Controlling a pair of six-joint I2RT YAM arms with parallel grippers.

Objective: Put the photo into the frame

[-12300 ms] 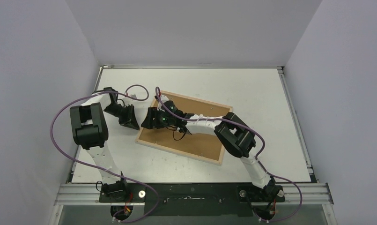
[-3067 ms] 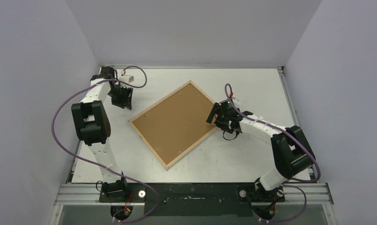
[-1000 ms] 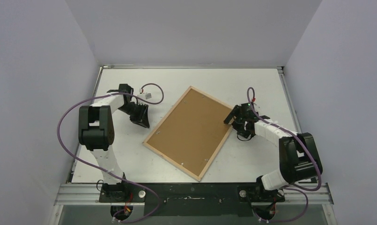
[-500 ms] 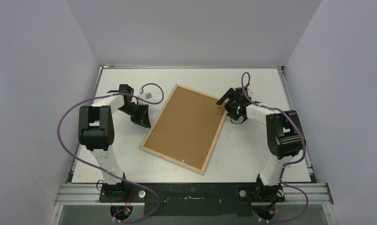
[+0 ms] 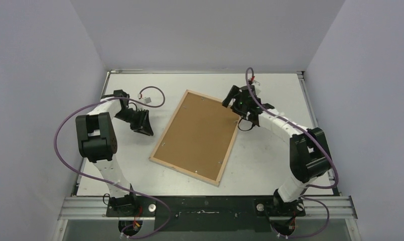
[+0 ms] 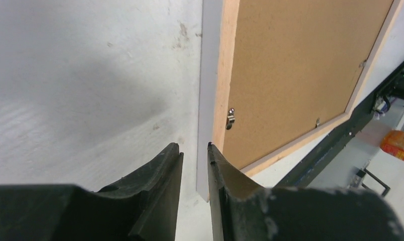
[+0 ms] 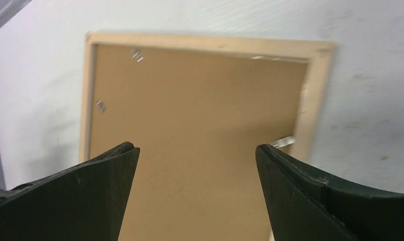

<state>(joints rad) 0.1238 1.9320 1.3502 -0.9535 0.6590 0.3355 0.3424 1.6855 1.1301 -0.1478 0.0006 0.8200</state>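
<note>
Brown fibreboard backing panel [image 5: 197, 135] faces up in the frame [image 5: 229, 152], which lies skewed mid-desk [image 5: 275, 165]. Left wrist view only: left fingers [image 6: 157, 196] nearly closed, thin gap with nothing in it, just off the frame's long edge. Metal clip [image 6: 231, 118] sits on the backing. Grey strip [image 6: 205, 100] runs along that edge, can't tell what it is. Right wrist view only: right fingers [image 7: 97, 191] spread wide, empty, over the far corner. Top view only: bare desk all round the frame, widest on the right.

One frame [image 5: 169, 125], one backing panel [image 5: 197, 135] (inside frame); two hands: left hand [image 6: 192, 146], right hand [image 7: 195, 147].
</note>
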